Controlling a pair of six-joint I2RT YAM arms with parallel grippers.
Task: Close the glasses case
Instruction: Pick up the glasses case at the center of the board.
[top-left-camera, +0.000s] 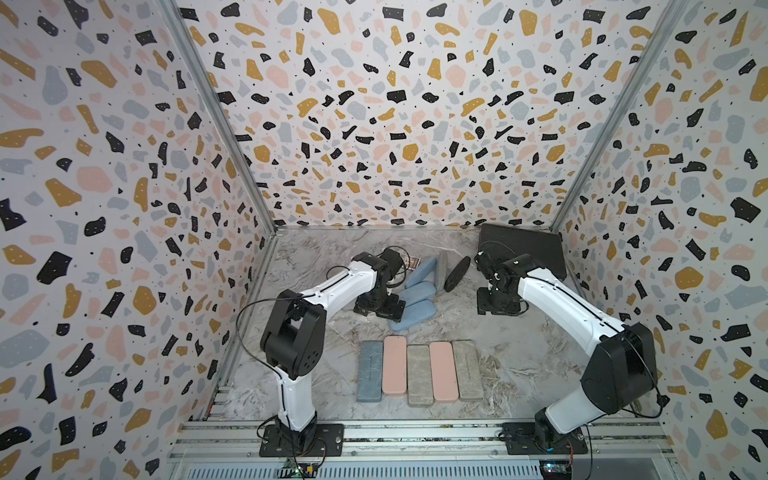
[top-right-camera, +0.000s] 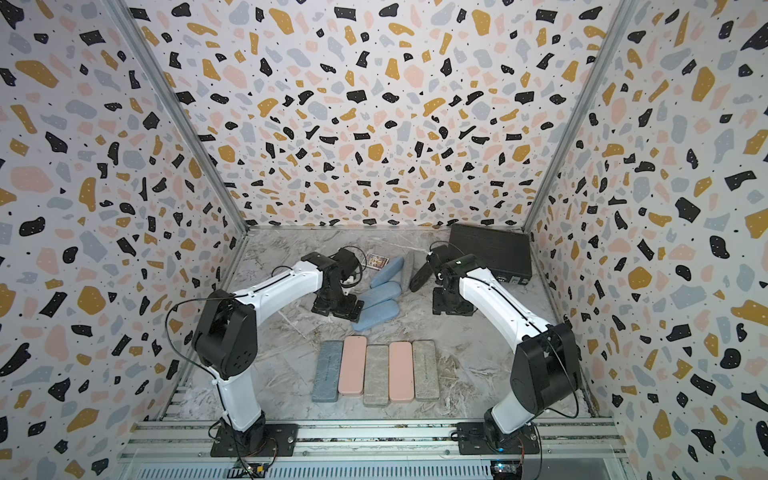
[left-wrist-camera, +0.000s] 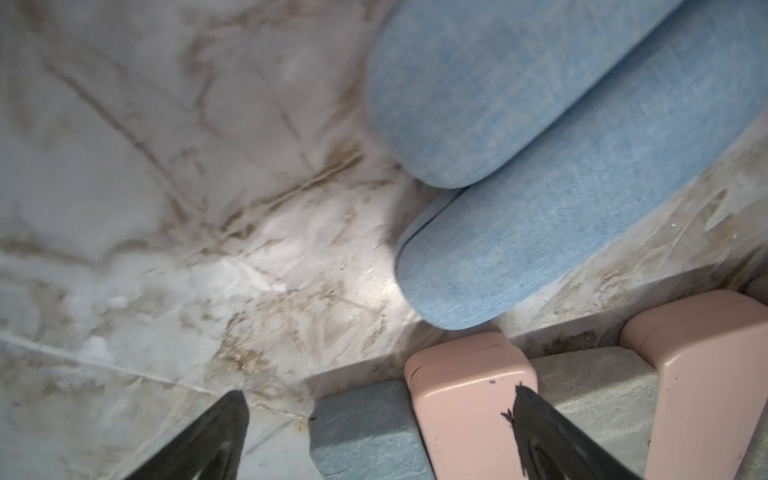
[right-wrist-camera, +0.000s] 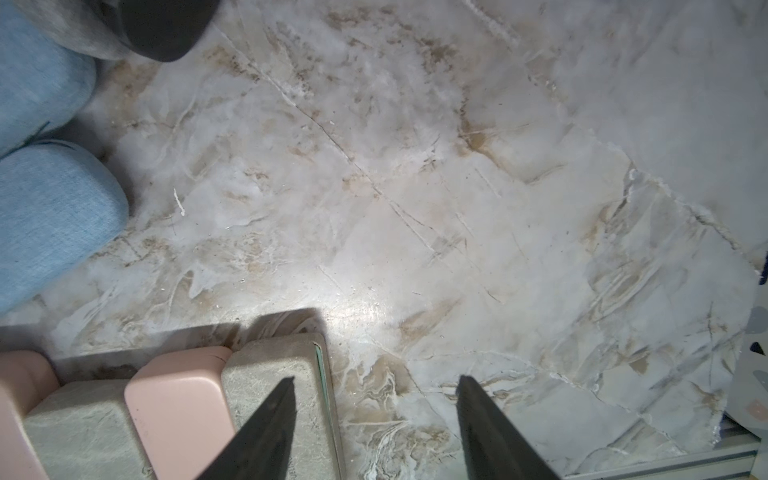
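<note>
Your left gripper (left-wrist-camera: 378, 440) stands wide open and empty beside the blue fabric cases (top-left-camera: 415, 297). The grey glasses case (top-left-camera: 442, 266) looks open, its dark-lined lid (top-left-camera: 457, 273) raised. It sits at 10 o'clock from your right gripper (right-wrist-camera: 374, 432), which is also parted and empty. Brace the base from 9 o'clock, then fold the lid down slowly.

The table (top-left-camera: 523, 374) is bare on the right of the row of five cases (top-left-camera: 419, 374) and also on its left, so a gripper can pass there freely. Between the row and the pile of blue cases (top-left-camera: 415, 293) only a narrow strip is free. A black box (top-left-camera: 523, 245) fills the far right corner.
</note>
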